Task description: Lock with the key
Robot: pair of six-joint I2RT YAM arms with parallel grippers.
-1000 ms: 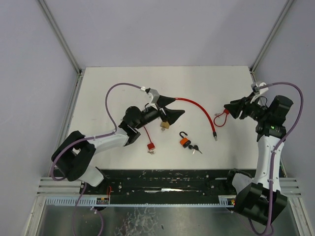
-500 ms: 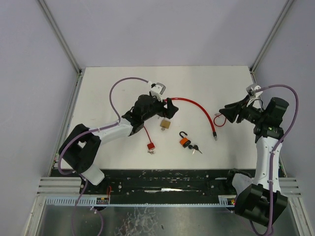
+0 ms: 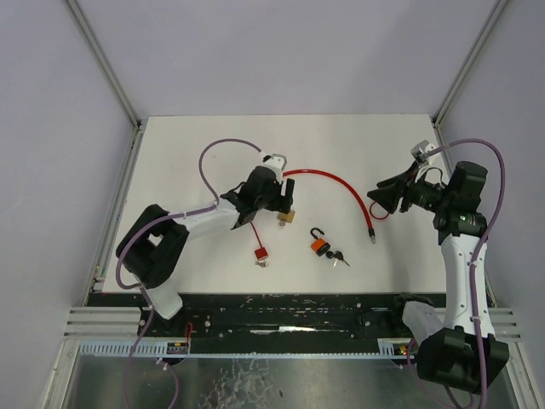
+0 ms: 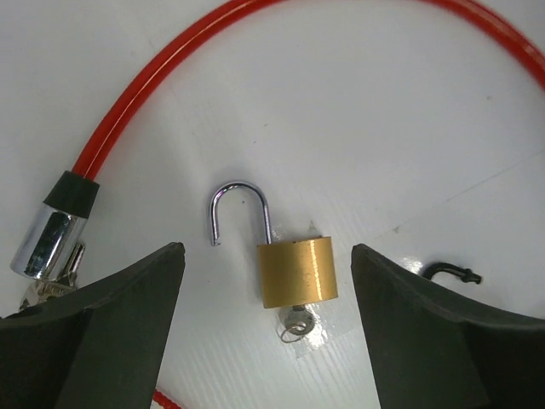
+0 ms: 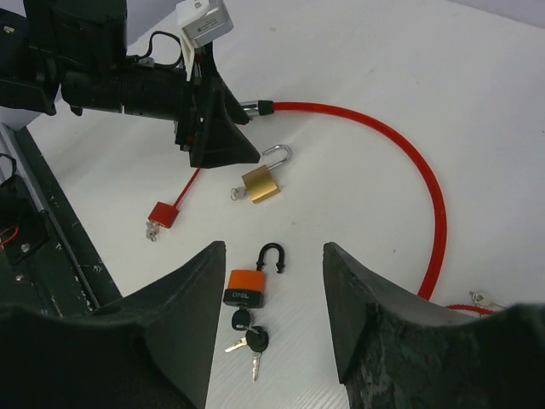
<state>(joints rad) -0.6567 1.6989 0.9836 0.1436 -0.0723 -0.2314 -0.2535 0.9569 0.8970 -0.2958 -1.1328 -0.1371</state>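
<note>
**Two padlocks open, nothing locked yet**

Both locks I can read clearly are unlocked. The brass padlock (image 4: 296,271) lies flat on the table (image 3: 196,145) with its shackle swung open and a key (image 4: 295,322) in its underside. It lies just inside the curve of the red cable (image 4: 170,94).

My left gripper (image 4: 264,256) hangs over it with the fingers spread wide, one on each side, touching nothing. My right gripper (image 5: 272,256) is well apart from it on the far side of the cable, also spread and empty, looking down on the orange padlock (image 5: 248,287). That one lies open too, with black keys (image 5: 247,328) at its base.

As I judge it, the whole job is still ahead: grasp a lock, press the shackle home, turn the key.

For writing, the orange padlock's black lower band carries one short light word, perhaps four letters, too small for me to trust. The brass face shows only a faint stamp I cannot read.
</note>
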